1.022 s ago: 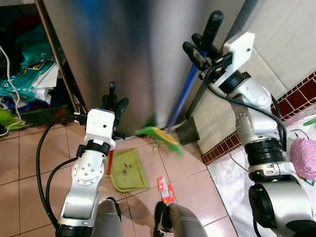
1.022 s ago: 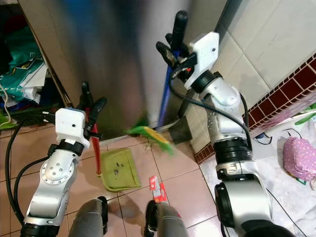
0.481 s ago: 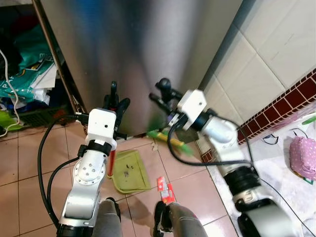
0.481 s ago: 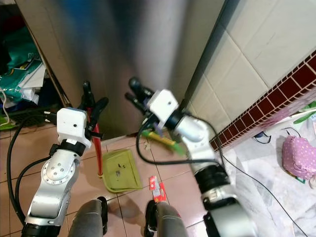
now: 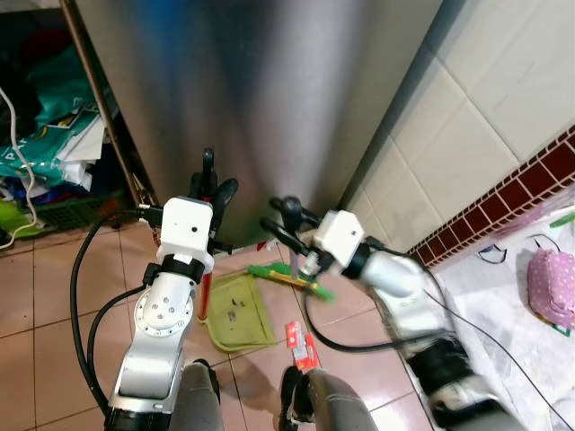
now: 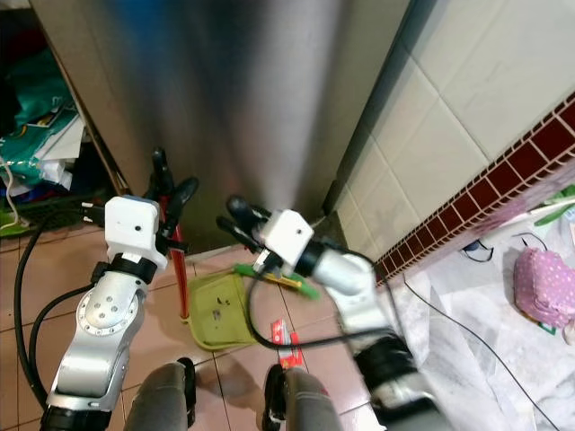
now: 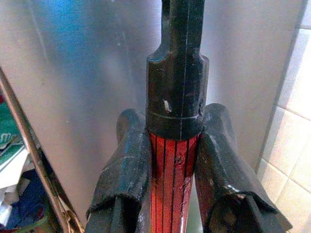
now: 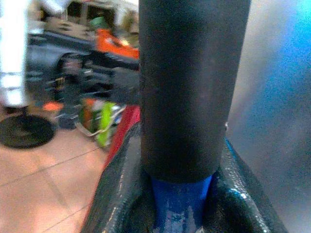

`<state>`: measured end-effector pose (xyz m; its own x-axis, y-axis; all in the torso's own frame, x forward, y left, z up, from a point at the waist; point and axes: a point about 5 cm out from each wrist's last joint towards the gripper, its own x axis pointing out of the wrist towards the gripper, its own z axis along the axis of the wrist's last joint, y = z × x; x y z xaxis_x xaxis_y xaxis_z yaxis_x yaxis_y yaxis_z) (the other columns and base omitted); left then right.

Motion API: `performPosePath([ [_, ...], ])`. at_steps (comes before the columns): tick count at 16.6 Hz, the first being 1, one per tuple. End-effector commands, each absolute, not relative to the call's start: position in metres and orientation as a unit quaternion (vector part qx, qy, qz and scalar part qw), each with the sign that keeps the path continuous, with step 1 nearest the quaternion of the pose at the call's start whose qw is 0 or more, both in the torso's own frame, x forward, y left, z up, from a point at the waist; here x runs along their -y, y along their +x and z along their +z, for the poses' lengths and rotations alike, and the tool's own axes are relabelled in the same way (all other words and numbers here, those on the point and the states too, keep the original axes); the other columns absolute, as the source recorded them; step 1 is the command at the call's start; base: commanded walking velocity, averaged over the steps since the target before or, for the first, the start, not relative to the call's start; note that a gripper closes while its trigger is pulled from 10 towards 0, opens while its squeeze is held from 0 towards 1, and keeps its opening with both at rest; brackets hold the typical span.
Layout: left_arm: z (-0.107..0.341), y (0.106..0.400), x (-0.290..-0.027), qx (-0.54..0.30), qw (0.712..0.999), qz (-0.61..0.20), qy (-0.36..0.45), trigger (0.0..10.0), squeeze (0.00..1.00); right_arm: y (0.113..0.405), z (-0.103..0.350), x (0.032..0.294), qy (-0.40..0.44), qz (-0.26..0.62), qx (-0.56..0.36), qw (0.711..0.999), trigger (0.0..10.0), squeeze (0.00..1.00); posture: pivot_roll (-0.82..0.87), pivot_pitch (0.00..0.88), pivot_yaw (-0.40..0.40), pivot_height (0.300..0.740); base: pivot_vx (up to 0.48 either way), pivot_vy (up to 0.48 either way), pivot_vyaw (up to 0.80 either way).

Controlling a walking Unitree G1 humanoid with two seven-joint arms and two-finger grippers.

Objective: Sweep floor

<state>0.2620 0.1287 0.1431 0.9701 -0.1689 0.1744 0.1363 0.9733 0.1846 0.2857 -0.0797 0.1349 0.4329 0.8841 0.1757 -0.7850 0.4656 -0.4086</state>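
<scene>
A robot stands on a terracotta tiled floor [image 5: 54,296] facing a tall stainless steel cabinet [image 5: 252,99], holding a sweeping tool in each arm. The left gripper [image 7: 170,160] has its two black fingers closed tight around the red handle [image 7: 171,174] of a green dustpan [image 5: 238,310], which rests on the floor just in front of the cabinet's base with a few dark specks of dirt in it. The right gripper [image 8: 182,194] is clamped around the blue broom handle [image 8: 181,206]; its green and yellow broom head [image 5: 287,274] lies low at the dustpan's far right edge, blurred with motion. A fast stroke could likely flick dirt past the pan, or knock the pan aside. A small red wrapper [image 5: 301,346] lies on the floor near the robot's feet, outside the pan. To the right, a white tiled wall [image 5: 485,99] with a dark red brick border meets pale marble flooring [image 5: 503,305]; cluttered bags [image 5: 45,135] fill a dark shelf on the left.
</scene>
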Motion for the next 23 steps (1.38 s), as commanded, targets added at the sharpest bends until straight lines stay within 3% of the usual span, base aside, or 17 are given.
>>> performPosePath([
  [1, 0.152, 0.261, -0.125, 0.121, 0.986, -0.083, 0.083, 10.0, 0.0, 0.284, 0.137, 0.085, -0.134, 0.51, 0.18, 0.831, 10.0, 0.0, 0.07, 0.173, -0.111, 0.74, 0.0, 0.0, 0.0],
  [5, 0.151, 0.262, -0.124, 0.12, 0.986, -0.086, 0.083, 10.0, 0.0, 0.29, 0.145, 0.104, -0.133, 0.528, 0.146, 0.826, 10.0, 0.0, 0.06, 0.167, -0.108, 0.74, 0.0, 0.0, 0.0],
  [8, 0.149, 0.263, -0.123, 0.116, 0.985, -0.095, 0.09, 10.0, 0.0, 0.302, 0.167, 0.119, -0.117, 0.504, 0.148, 0.843, 10.0, 0.0, 0.06, 0.167, -0.104, 0.74, 0.0, 0.0, 0.0],
  [13, 0.144, 0.259, -0.115, 0.105, 0.98, -0.118, 0.123, 10.0, 0.0, 0.332, 0.212, 0.134, -0.098, 0.323, 0.235, 0.911, 10.0, 0.0, 0.06, 0.148, -0.098, 0.74, 0.0, 0.0, 0.0],
  [18, 0.128, 0.245, -0.107, 0.059, 0.963, -0.209, 0.161, 10.0, 0.0, 0.338, 0.197, 0.16, -0.158, 0.198, 0.199, 0.947, 10.0, 0.0, 0.06, 0.154, -0.104, 0.74, 0.0, 0.0, 0.0],
  [23, 0.13, 0.247, -0.1, 0.063, 0.962, -0.216, 0.156, 10.0, 0.0, 0.335, 0.166, 0.167, -0.19, 0.091, 0.129, 0.969, 10.0, 0.0, 0.05, 0.156, -0.104, 0.74, 0.0, 0.0, 0.0],
])
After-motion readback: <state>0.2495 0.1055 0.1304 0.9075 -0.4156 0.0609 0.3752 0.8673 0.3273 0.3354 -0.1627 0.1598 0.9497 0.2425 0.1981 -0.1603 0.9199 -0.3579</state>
